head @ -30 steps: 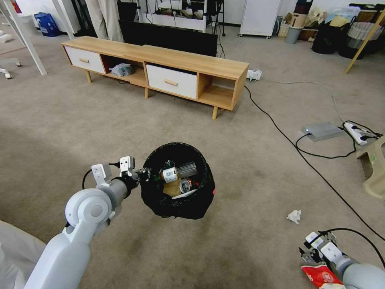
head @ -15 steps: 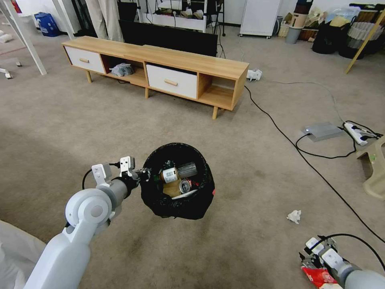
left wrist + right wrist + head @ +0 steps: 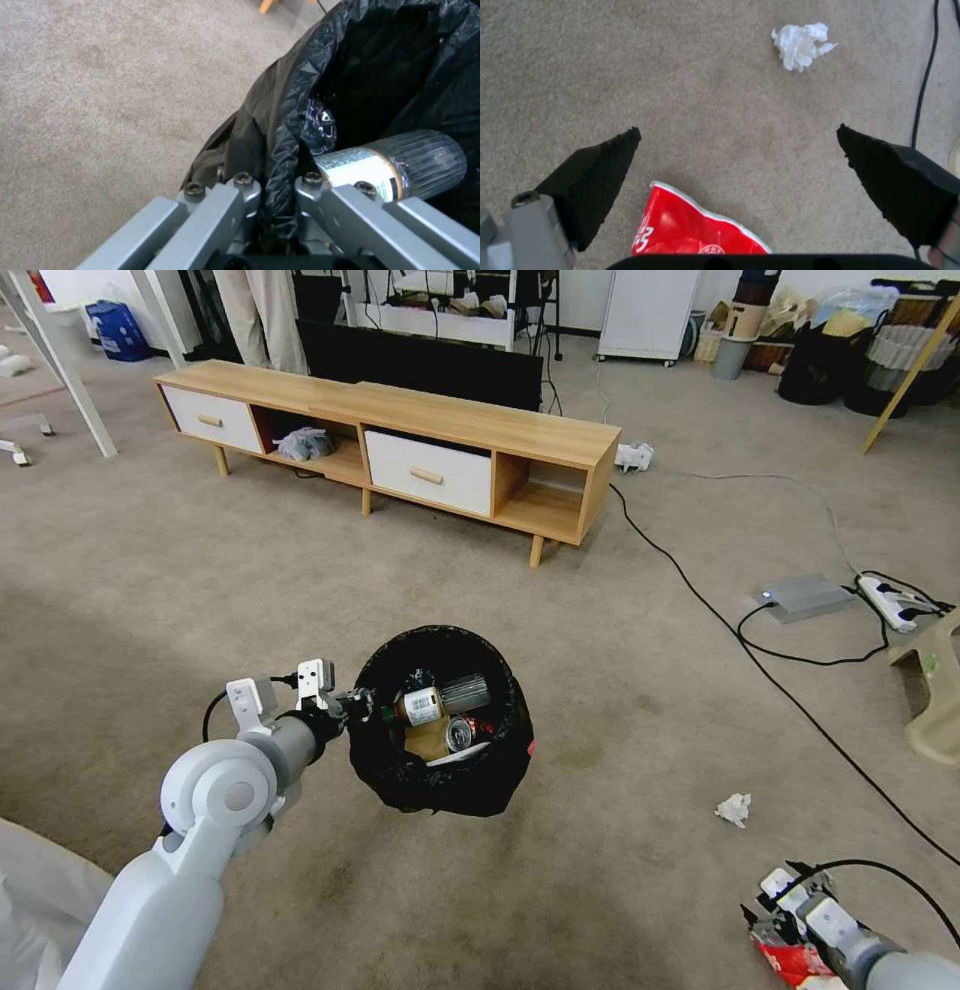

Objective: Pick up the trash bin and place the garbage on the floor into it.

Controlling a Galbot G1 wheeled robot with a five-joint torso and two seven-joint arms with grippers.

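The trash bin (image 3: 440, 770), lined with a black bag, holds bottles, a can and brown paper. My left gripper (image 3: 358, 707) is shut on its near-left rim; the left wrist view shows the fingers (image 3: 240, 187) pinching the black bag fold (image 3: 280, 165), with a labelled bottle (image 3: 395, 165) just inside. At the lower right, my right gripper (image 3: 765, 920) hangs open low over a red-and-white wrapper (image 3: 795, 962) on the carpet. In the right wrist view the wrapper (image 3: 690, 225) lies between the spread pads (image 3: 600, 176). A white paper wad (image 3: 733, 809) (image 3: 800, 43) lies just beyond.
A long wooden TV stand (image 3: 400, 440) stands ahead. Black cables (image 3: 720, 620) run across the carpet on the right to a grey box (image 3: 803, 596) and a power strip (image 3: 888, 600). A beige stool (image 3: 935, 690) sits at the right edge.
My right gripper has sunk a little lower and nearer over the red wrapper. The left arm and the bin have hardly moved.
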